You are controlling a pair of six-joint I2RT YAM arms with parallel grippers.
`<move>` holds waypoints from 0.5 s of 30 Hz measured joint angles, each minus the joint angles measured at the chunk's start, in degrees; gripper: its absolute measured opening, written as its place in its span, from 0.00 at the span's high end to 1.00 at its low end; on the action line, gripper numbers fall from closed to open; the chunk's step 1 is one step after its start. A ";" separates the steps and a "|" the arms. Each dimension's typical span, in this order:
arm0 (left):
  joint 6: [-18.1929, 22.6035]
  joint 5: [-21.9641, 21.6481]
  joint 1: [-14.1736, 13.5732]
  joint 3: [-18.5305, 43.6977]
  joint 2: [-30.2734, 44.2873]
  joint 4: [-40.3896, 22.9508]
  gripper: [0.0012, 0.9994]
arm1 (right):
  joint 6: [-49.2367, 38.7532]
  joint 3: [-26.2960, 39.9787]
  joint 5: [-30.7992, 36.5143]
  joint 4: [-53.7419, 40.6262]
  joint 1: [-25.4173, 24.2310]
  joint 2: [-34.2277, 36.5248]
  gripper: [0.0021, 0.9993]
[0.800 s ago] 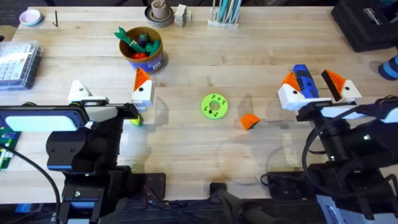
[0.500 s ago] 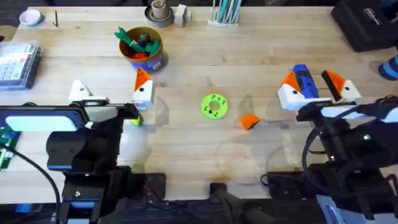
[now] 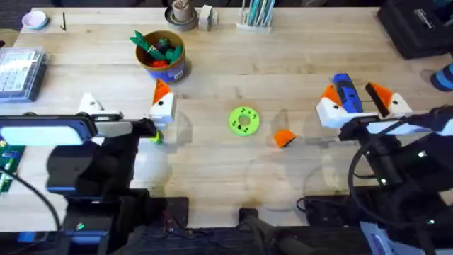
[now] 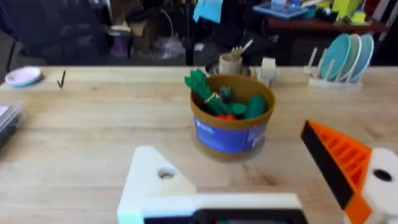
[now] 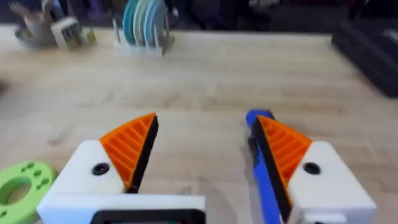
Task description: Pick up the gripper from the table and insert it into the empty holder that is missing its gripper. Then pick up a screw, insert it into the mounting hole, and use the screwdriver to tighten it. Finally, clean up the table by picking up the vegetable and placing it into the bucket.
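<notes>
I am viewing the table (image 3: 283, 42) from overhead, with both arms sitting low at its near edge. The left gripper (image 3: 127, 113) is carrying the holder (image 3: 89, 104) as one finger, a bare white wedge with a dark screw hole, seen closer in the left wrist view (image 4: 155, 180). Its other finger (image 3: 162, 101) is bearing an orange ribbed tip. The two fingers are standing spread apart with nothing between them. A small yellow item, seemingly the vegetable (image 3: 154, 138), is lying on the table just beside the left arm, partly hidden.

The bucket (image 3: 162, 55) is standing toward the far left part of the table. It is holding green and red toy vegetables (image 3: 157, 47), the green ones sticking up above the rim, as the left wrist view (image 4: 214, 99) is also showing.

The gripper (image 3: 284, 138), the loose orange wedge, is lying near the table's middle, just beside a lime-green disc (image 3: 243, 120) with holes.

The right gripper (image 3: 362, 99) is open, both white fingers bearing orange tips. The blue screwdriver (image 3: 345, 93) is lying between them, against the right-hand finger in the right wrist view (image 5: 264, 168); I cannot tell whether it is being touched.

A clear compartment box (image 3: 20, 71) is sitting at the left edge.
</notes>
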 joint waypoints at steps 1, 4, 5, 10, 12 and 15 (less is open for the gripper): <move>-0.07 -0.01 0.00 1.72 0.11 -2.87 0.01 | 0.02 1.13 -0.04 -2.67 0.00 0.17 0.00; -0.15 -0.05 0.00 7.67 1.64 -10.40 0.01 | 0.02 5.11 -0.11 -10.88 0.00 2.06 0.01; -0.25 -0.04 0.00 10.19 2.70 -13.08 0.01 | 0.02 6.96 -0.23 -13.39 0.00 3.41 0.01; -0.33 -0.03 0.00 23.00 11.21 -25.43 0.01 | -0.26 16.57 -1.06 -21.10 0.00 10.89 0.00; -0.32 -0.03 0.00 28.55 16.11 -30.03 0.01 | -0.43 20.49 -1.29 -23.42 0.00 14.59 0.00; -0.34 -0.04 0.00 35.83 23.61 -35.22 0.01 | -0.55 25.54 -1.50 -26.06 0.00 20.22 0.01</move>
